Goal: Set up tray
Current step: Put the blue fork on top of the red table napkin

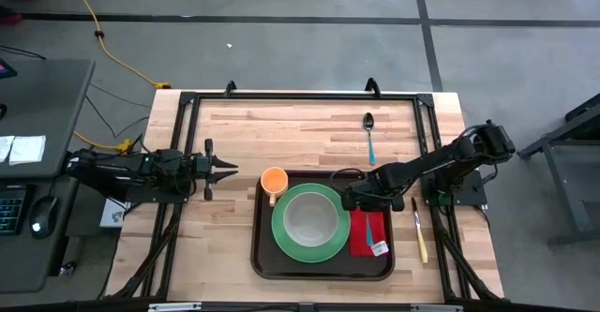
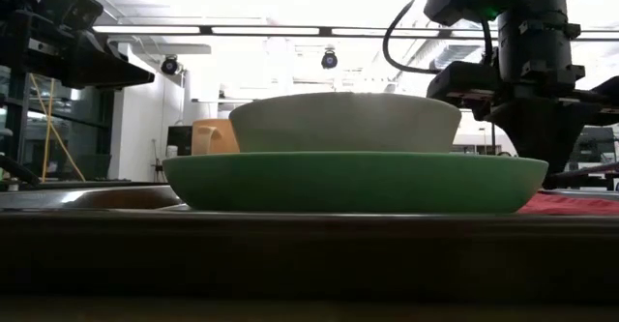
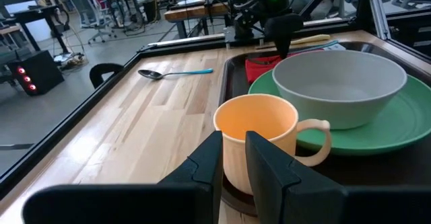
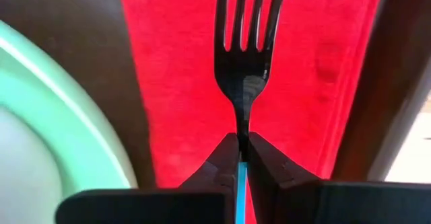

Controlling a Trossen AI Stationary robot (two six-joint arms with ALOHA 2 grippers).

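The pale wooden counter (image 1: 234,153) carries the large dark brown rectangular plastic tray (image 1: 263,256) near its front middle; on the tray rests a round green plate (image 1: 281,232) with a grey bowl (image 1: 310,216) inside; a red cloth napkin (image 1: 362,237) lies beside the plate; a small orange mug (image 1: 273,181) stands in the tray's corner; the right claw (image 4: 241,158) is pinching a fork (image 4: 246,42) with blue handle over the napkin; the left claw (image 1: 231,170) waits half spread, near the mug; a blue-handled spoon (image 1: 370,134) lies on the counter behind the tray.
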